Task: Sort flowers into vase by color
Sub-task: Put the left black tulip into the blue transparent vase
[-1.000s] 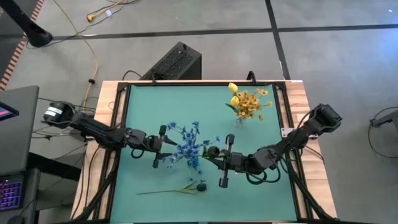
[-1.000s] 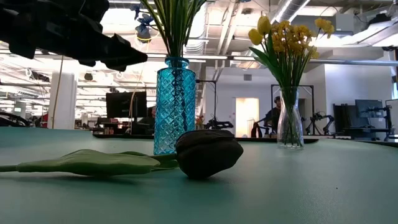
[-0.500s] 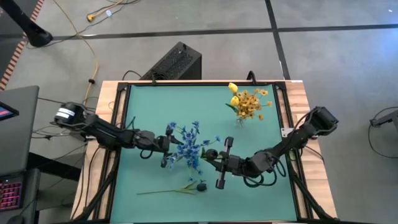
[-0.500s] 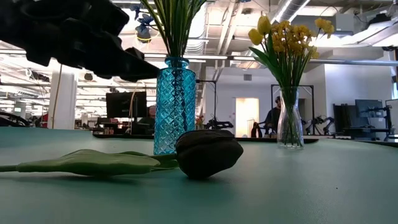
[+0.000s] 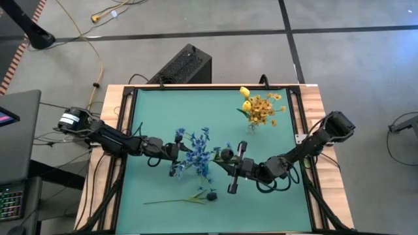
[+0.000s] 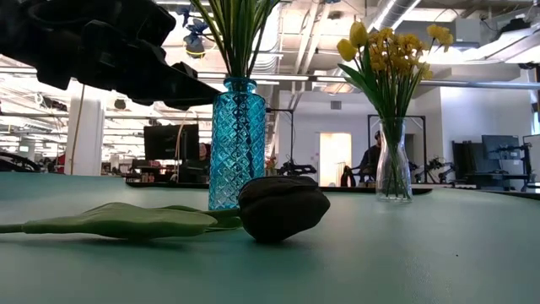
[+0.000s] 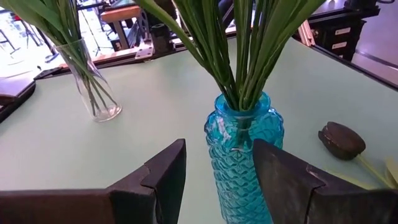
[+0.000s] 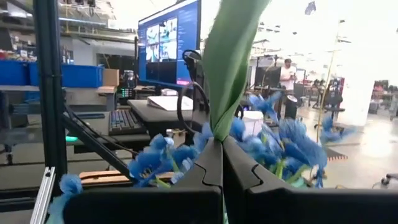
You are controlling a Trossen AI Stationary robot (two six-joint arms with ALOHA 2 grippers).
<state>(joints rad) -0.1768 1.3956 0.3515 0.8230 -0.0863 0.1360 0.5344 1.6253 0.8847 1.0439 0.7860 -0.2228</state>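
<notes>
High view shows the blue flowers (image 5: 196,155) standing bunched near the middle of the green table (image 5: 157,111), their stalks dropping into a blue glass vase (image 7: 244,155) that the left wrist view shows as diamond-patterned and upright. The yellow flowers (image 5: 261,108), tulips and small sprays together, stand in a clear vase (image 6: 393,169) toward the far right part of the table, well apart from the blue bunch. One dark bud (image 6: 283,207) lies flat on the table in front of the blue vase, its green stalk and leaf (image 6: 126,221) stretched out to the side; from above it sits near the front edge, below the blue flowers.

The right gripper (image 5: 225,156) hangs just right of the blue bunch, its jaws pressed together on a green leaf (image 8: 230,56) that rises between them in the right wrist view, with blue blooms crowding close behind. That leaf belongs to a stem with a dark bud.

The left gripper (image 5: 175,151) is on the left side of the blue bunch. Its two dark fingers (image 7: 165,180) stand spread on either side of the blue vase, a gap showing between the left finger and the glass.

A person (image 6: 371,160) stands in the room far beyond the table.
</notes>
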